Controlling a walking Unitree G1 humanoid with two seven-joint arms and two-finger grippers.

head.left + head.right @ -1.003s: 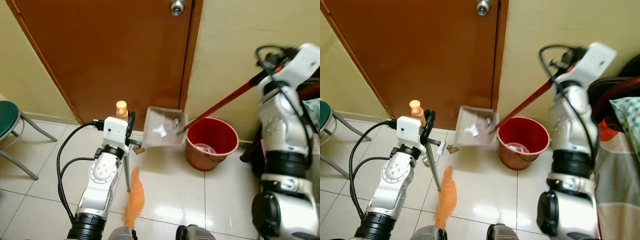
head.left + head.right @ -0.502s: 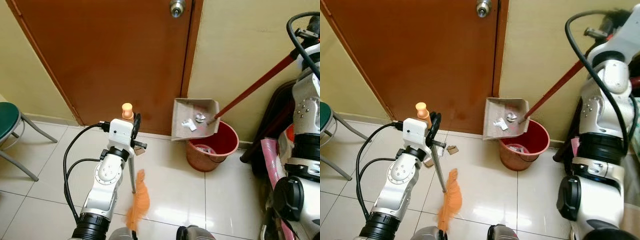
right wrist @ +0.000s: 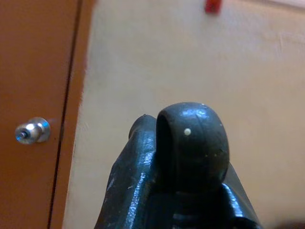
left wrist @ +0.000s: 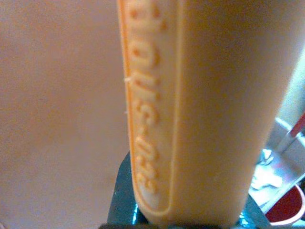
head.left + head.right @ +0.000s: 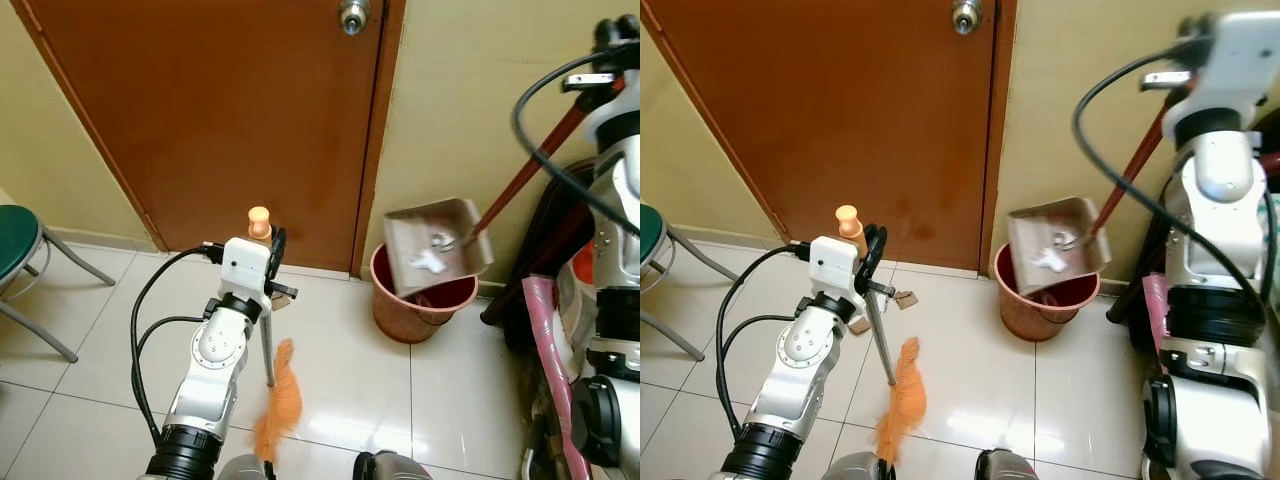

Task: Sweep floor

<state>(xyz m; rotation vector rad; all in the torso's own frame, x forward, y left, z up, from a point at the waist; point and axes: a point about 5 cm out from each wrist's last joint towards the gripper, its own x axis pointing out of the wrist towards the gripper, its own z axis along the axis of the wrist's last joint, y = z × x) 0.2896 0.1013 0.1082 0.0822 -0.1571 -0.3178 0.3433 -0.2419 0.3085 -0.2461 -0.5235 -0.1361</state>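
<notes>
Dustpan: the grey dustpan (image 5: pixel 437 246) hangs in the air, tilted right over the red bucket (image 5: pixel 420 296), its lower edge dipping past the bucket's rim.
Litter: white scraps (image 5: pixel 432 260) sit in the pan, bunched toward the low side.
Dustpan handle: a long red pole (image 5: pixel 530 168) runs up and to the right from the pan, up to the right tool (image 5: pixel 1180 62) near the top corner.
Right tool: raised high by the yellow wall; clenched on the pole's black end knob (image 3: pixel 190 143), as the right wrist view shows it wrapped tight.
Broom: the orange brush head (image 5: pixel 280 400) rests on the white floor tiles (image 5: pixel 80 400), its thin metal shaft (image 5: pixel 266 350) rising to an orange grip (image 5: pixel 259 220).
Left tool: the left tool (image 5: pixel 262 255) grasps the broom by that orange grip, close-up in the left wrist view with embossed lettering (image 4: pixel 143 119).
Floor: a few brown scraps (image 5: pixel 904 298) lie on the tiles near the door.
Bucket: on the floor, tucked at the foot of the wall just beside the brown door (image 5: pixel 220 100).
Surroundings: green stool (image 5: pixel 15 240) at far left; door knob (image 5: pixel 354 14) up top.
</notes>
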